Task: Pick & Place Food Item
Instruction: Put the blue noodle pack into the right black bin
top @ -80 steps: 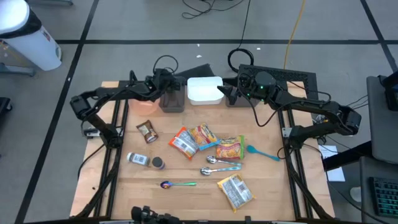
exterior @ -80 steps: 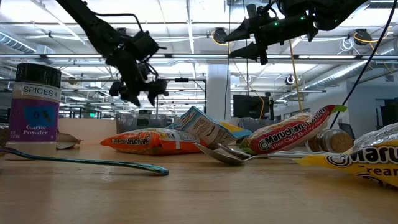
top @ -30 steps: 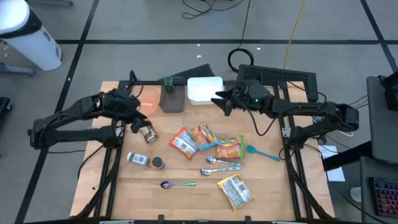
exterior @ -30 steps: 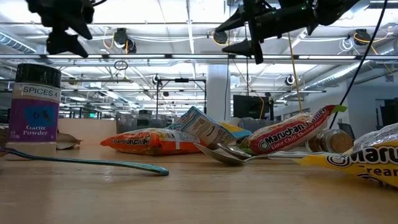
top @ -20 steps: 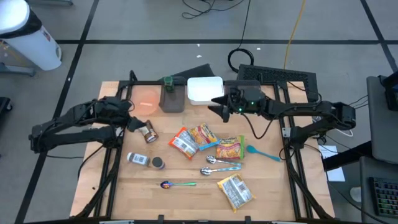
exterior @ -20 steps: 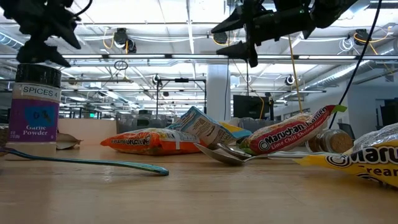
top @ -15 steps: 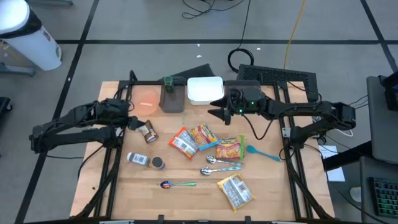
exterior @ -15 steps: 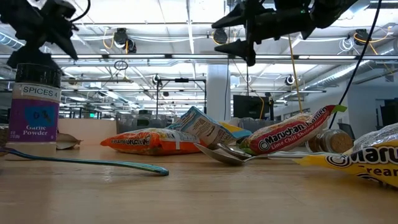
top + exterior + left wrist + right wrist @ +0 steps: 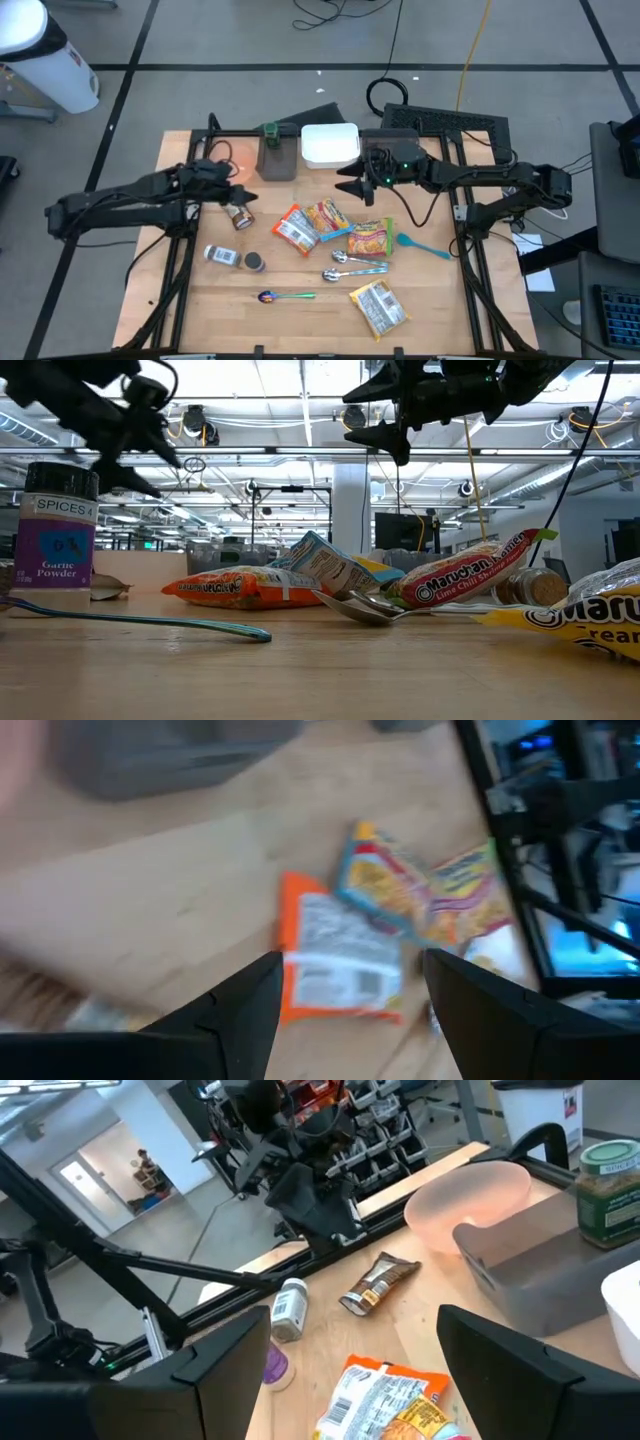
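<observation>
The orange packet [image 9: 296, 229] lies flat on the counter [image 9: 200, 300], just ahead of my left end effector [image 9: 233, 193] and a little below it, touching the yellow packet [image 9: 329, 216] beside it. A second ago that end effector hung farther back near the counter's left edge; now it has swung in over the brown packet [image 9: 237, 212], fingers spread wide, holding nothing. I reckon the reach for food has begun, no grasp yet. My right end effector [image 9: 350, 184] hovers just beyond the packets, near the white box [image 9: 330, 144], also wide open and empty.
</observation>
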You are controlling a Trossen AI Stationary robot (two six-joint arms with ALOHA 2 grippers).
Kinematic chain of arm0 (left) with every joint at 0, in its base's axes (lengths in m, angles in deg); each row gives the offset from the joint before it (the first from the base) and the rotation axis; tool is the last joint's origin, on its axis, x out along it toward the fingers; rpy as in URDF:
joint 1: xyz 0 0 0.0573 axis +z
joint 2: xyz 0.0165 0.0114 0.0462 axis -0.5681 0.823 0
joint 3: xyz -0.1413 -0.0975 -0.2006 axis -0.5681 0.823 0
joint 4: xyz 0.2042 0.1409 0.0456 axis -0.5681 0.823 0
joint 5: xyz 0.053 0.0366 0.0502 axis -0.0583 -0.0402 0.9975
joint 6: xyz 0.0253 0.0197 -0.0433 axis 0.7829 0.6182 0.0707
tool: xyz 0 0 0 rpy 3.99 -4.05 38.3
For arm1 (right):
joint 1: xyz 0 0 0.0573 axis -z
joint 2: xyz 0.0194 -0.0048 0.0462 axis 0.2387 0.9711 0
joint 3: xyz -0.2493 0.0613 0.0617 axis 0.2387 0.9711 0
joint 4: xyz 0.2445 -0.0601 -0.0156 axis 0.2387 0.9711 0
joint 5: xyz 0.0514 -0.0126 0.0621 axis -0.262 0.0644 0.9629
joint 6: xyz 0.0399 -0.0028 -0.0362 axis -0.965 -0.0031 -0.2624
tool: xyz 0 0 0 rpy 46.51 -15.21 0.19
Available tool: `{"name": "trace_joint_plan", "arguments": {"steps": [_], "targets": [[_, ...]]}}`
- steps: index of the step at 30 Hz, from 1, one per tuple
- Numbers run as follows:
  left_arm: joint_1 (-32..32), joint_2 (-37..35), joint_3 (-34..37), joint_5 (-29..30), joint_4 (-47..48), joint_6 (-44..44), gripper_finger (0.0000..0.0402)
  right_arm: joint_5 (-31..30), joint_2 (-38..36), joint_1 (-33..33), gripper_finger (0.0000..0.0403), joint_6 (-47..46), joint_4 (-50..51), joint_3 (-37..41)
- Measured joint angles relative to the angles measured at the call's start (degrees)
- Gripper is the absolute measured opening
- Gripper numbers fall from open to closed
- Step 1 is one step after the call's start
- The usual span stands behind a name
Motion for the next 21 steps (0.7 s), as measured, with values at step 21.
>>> {"name": "trace_joint_plan", "arguments": {"steps": [21], "targets": [[-0.7, 20.4, 0.2, -12.7, -32.7, 10.0, 0.025, -10.7, -0.5, -9.7, 0.0279, 35.3, 25.2, -12.0]]}}
